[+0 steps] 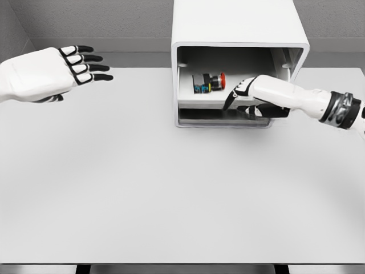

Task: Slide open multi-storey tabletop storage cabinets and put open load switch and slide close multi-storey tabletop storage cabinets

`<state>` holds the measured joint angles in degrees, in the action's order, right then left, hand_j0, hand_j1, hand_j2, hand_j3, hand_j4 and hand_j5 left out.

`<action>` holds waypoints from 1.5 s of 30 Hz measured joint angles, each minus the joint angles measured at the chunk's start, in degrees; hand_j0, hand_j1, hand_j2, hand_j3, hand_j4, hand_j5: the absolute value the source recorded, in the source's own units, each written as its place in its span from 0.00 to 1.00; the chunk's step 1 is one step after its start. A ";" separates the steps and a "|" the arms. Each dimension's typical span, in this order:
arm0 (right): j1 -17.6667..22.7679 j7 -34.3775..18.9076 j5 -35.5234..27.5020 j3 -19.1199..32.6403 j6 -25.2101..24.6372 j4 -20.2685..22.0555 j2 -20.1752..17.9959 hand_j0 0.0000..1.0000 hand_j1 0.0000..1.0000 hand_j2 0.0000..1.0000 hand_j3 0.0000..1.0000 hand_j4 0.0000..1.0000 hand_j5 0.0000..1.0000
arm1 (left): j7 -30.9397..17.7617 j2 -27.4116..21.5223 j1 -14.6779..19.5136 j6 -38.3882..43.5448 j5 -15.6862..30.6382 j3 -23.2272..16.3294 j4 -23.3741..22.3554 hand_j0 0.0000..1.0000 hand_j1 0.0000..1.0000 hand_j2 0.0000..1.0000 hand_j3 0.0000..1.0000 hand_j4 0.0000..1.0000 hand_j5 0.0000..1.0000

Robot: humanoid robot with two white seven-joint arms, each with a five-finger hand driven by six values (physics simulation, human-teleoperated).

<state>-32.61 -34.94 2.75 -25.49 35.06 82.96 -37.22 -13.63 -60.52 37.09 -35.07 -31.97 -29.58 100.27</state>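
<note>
Here, right hand [246, 98] reaching into cabinet [239, 34], fingers downturned

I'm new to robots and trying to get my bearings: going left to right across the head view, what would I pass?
Left hand, fingers spread over the table → white cabinet → load switch on its shelf → right hand at the cabinet's front.

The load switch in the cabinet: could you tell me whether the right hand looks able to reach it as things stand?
Probably yes. The right hand is at the cabinet's open front, just right of the load switch, with nothing visible between them.
</note>
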 measured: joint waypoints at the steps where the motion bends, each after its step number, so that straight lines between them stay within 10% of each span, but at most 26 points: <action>1: 0.00 0.21 -0.58 -0.26 -0.23 -0.60 0.21 0.54 0.54 0.54 0.54 0.54 0.54 | 0.04 0.06 0.00 0.00 0.11 0.06 -0.17 1.00 1.00 1.00 1.00 1.00 1.00; 17: 0.00 -0.08 -2.78 2.94 0.10 4.46 -1.35 0.54 0.54 0.54 0.54 0.54 0.54 | 0.06 0.11 -2.55 0.00 -0.12 0.90 -2.06 1.00 1.00 1.00 1.00 1.00 1.00; 28: 9.23 -0.09 -5.11 3.38 0.11 17.28 -5.68 0.54 0.54 0.54 0.54 0.54 0.54 | 0.06 0.05 -2.81 0.00 -0.01 0.87 -0.51 1.00 1.00 1.00 1.00 1.00 1.00; 45: 3.17 -0.07 4.38 1.41 0.05 1.45 1.87 0.54 0.54 0.54 0.54 0.54 0.54 | 0.06 -0.04 -2.90 0.00 -0.08 0.93 -0.03 1.00 1.00 1.00 1.00 1.00 1.00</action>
<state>-29.44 -35.01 7.12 -24.09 35.12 84.41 -35.35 -13.57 -60.56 34.19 -35.06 -32.05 -28.65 100.24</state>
